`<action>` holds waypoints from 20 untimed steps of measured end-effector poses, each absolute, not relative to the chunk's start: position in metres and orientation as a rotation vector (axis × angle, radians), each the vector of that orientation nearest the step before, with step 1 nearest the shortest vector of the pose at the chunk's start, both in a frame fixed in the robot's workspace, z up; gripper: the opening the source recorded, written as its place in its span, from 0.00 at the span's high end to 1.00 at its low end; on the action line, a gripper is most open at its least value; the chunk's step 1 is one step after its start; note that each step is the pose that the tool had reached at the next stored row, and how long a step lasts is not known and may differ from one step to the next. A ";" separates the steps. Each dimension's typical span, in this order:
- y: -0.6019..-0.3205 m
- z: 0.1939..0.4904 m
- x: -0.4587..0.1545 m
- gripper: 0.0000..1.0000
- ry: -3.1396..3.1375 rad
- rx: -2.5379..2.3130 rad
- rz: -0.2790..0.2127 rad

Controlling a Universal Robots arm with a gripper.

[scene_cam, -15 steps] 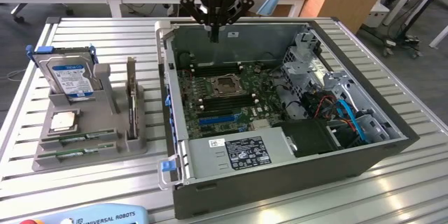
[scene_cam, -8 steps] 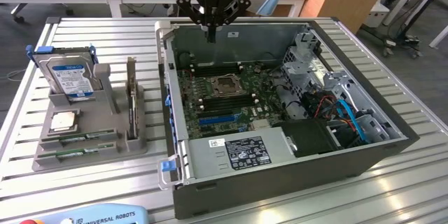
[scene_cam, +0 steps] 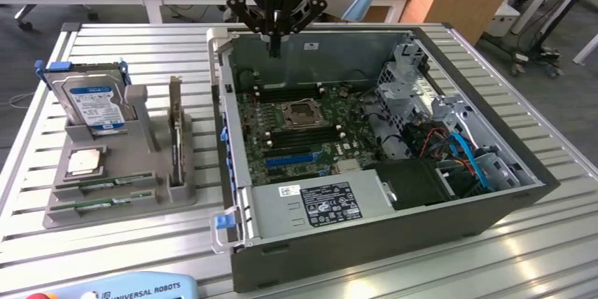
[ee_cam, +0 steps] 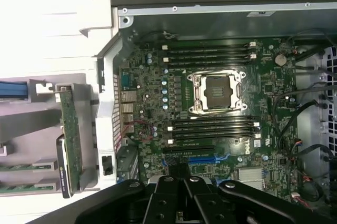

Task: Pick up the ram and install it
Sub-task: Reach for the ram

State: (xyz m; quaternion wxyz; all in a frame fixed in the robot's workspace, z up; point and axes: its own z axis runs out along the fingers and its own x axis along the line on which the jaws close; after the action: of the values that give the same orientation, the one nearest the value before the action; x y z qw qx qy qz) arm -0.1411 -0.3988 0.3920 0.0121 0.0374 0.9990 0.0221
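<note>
While closed, tool [scene_cam: 274,50] far from ram [scene_cam: 105,185]

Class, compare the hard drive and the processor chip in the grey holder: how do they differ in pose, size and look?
The hard drive stands upright; the processor chip lies flat. The hard drive is clearly larger than the processor chip. The hard drive carries a blue-and-white label; the processor chip is plain silver. Both sit in the grey holder beside the computer case.

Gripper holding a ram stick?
No, the gripper hangs shut and bare over the case; both ram sticks lie in the grey holder.
</note>
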 end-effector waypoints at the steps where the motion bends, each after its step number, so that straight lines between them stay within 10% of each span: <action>1: -0.399 0.392 -0.143 0.90 3.114 0.117 0.069; 20: -0.399 0.390 -0.187 0.90 3.114 0.117 0.069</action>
State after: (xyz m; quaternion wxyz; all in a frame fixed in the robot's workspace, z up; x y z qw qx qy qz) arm -0.1867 -0.3989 0.3903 0.0121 0.0374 0.9990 0.0221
